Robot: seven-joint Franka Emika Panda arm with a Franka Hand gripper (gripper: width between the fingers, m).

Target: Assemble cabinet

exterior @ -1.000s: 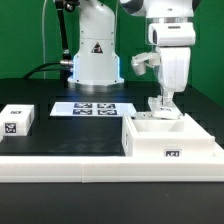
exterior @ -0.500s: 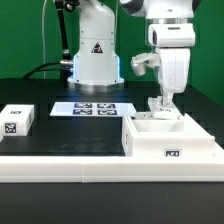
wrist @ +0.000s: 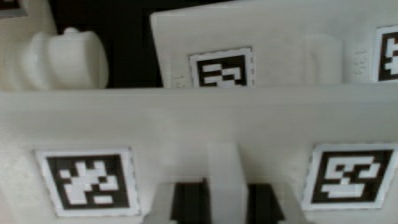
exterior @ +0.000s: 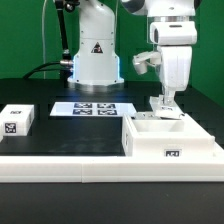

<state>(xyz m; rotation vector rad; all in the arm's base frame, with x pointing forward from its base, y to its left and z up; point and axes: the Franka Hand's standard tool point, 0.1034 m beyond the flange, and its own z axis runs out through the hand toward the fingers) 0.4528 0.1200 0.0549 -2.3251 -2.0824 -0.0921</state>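
The white cabinet body is an open-topped box at the exterior view's right, with a tag on its front. My gripper holds a separate white tagged part at the box's far end. In the wrist view the two dark fingers stand on either side of a thin white upright part, with the gripper closed against it. Two tags flank the fingers on that white face. A further white panel with a tag lies beyond. A small white tagged part sits at the exterior view's left.
The marker board lies flat behind the box, in front of the arm's base. A long low white rail runs along the front. A white rounded part shows in the wrist view beside the far panel.
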